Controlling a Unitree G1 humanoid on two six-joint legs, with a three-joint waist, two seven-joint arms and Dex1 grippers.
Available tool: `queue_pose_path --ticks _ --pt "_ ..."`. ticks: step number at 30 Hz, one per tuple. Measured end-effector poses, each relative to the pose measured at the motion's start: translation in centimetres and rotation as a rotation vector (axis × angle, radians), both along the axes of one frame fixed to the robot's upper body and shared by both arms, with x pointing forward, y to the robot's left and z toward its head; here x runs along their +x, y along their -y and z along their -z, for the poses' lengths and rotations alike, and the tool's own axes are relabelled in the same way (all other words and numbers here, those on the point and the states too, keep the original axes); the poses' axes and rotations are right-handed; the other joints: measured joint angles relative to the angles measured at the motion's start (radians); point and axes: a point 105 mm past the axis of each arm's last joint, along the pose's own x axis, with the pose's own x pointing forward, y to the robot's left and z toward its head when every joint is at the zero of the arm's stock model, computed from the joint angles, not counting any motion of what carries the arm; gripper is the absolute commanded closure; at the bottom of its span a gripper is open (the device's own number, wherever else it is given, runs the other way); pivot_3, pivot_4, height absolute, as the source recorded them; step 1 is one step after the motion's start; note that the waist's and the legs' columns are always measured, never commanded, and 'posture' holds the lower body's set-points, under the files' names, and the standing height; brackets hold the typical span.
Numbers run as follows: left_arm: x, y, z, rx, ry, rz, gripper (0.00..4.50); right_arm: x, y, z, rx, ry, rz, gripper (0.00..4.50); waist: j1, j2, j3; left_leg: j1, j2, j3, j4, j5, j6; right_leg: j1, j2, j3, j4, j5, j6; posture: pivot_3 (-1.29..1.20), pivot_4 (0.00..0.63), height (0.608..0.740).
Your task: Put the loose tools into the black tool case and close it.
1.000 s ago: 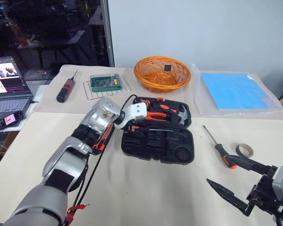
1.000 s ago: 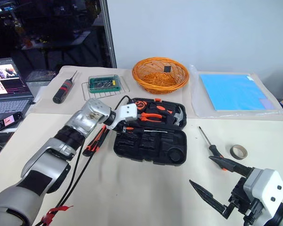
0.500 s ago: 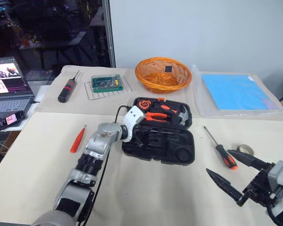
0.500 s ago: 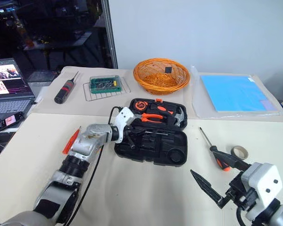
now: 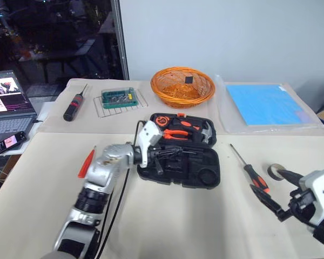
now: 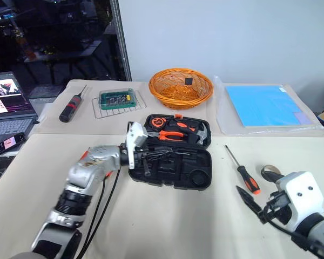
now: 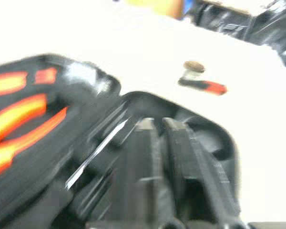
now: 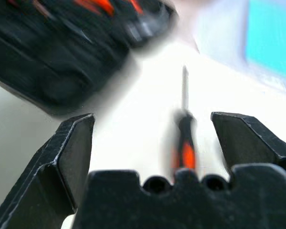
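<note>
My left gripper [image 7: 157,129] hovers over the open black tool case [image 5: 179,151] at the table's centre, fingers nearly together and empty. My right gripper [image 8: 152,138] gapes wide (holding nothing) just short of a long screwdriver [image 5: 249,169] lying right of the case. The tape roll [image 5: 275,171] sits beside it; a small orange screwdriver [image 5: 87,162] lies left of the case.

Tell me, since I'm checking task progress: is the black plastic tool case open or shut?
Open. The black plastic tool case lies spread flat on the table, lid back, showing moulded recesses and the orange-handled pliers inside.
</note>
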Motion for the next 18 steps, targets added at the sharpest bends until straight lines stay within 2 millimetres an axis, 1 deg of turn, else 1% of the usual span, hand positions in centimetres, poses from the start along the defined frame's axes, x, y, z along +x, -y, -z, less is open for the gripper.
queue_pose_path --ticks 2,3,4,5,6,7,11,14,18 --pt "-1.2 -0.2 -0.6 0.012 0.006 0.06 2.09 0.8 0.7 0.8 -0.013 -0.07 0.007 0.0 0.0 0.0 0.001 0.0 0.0 0.0 0.0 0.0 0.0 0.001 0.0 0.0 0.0 0.0 0.001 0.0 0.15 0.74" --pt "-2.0 -0.3 -0.8 0.027 0.008 0.096 1.77 1.5 1.0 1.2 -0.016 -0.108 0.006 0.0 0.002 0.0 0.001 0.0 0.0 0.0 0.0 0.0 0.0 0.001 0.001 -0.001 0.0 -0.005 0.007 0.0 0.15 0.74" --pt "-2.4 -0.4 -0.8 0.035 0.01 0.113 1.52 1.9 1.2 1.5 -0.016 -0.125 0.01 0.0 0.002 0.0 0.002 0.0 0.0 0.0 0.0 0.0 0.0 0.001 0.001 -0.001 0.0 -0.005 0.007 0.0 0.15 0.74" --pt "-2.8 -0.4 -0.9 0.044 0.012 0.135 1.11 2.5 1.5 1.8 -0.008 -0.149 0.016 0.0 0.002 -0.001 0.003 0.0 0.0 0.0 0.0 0.0 0.0 0.001 0.001 -0.001 0.0 -0.005 0.008 0.0 0.15 0.74" --pt "-3.4 -0.3 -0.9 0.048 0.005 0.16 0.79 3.0 1.8 2.2 -0.008 -0.179 0.021 0.0 0.001 -0.001 0.003 0.0 0.0 0.0 0.0 0.0 0.0 0.001 0.001 -0.001 0.0 -0.005 0.008 0.0 0.15 0.74" --pt "-3.7 -0.2 -1.0 0.05 0.004 0.174 0.79 3.4 2.0 2.6 -0.009 -0.198 0.024 0.0 0.002 -0.002 0.004 0.0 -0.001 0.0 0.0 0.0 0.0 0.001 0.001 0.0 0.0 -0.005 0.008 0.0 0.15 0.74" --pt "-4.3 -0.1 -1.0 0.047 0.003 0.203 0.77 5.4 2.1 4.2 0.012 -0.272 0.018 1.04 -0.001 -0.003 0.006 -0.001 -0.002 0.0 0.0 0.0 0.001 0.001 0.002 0.0 0.0 -0.004 0.006 0.0 0.15 0.74" --pt "-4.4 -0.3 -0.8 0.044 -0.003 0.198 0.77 5.7 2.6 5.7 -0.006 -0.339 0.019 2.09 0.001 -0.003 0.006 -0.001 -0.002 0.0 0.0 -0.001 0.002 0.0 0.002 0.0 0.0 -0.002 0.004 0.0 0.15 0.74" --pt "-4.7 -0.7 0.2 0.037 -0.043 0.175 0.77 6.2 2.9 5.6 -0.039 -0.335 0.011 3.46 -0.003 -0.004 0.007 -0.002 -0.002 0.0 0.0 -0.002 0.003 0.001 0.002 0.0 -0.001 -0.001 0.008 0.0 0.15 0.74"
